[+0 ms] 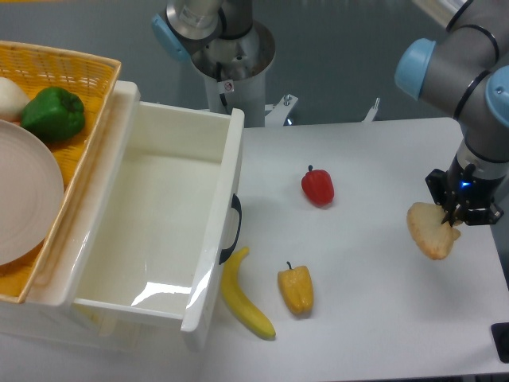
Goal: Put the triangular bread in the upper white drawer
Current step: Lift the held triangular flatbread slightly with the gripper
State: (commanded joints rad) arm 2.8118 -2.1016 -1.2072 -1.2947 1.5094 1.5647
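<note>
The triangular bread [430, 231] is a pale tan wedge with a browner edge, hanging tilted well above the white table at the far right. My gripper [455, 218] is shut on its upper right corner, pointing down from the arm at the right. The upper white drawer [163, 219] stands pulled open at the left, deep and empty inside, with its dark handle [234, 231] on the front panel facing the table. The bread is far to the right of the drawer.
A red pepper [318, 186], a yellow pepper [297, 290] and a banana [245, 297] lie on the table between drawer and bread. A woven yellow basket [79, 95] at the far left holds a green pepper [52, 114] and a plate [24, 199]. The robot base [231, 60] stands behind.
</note>
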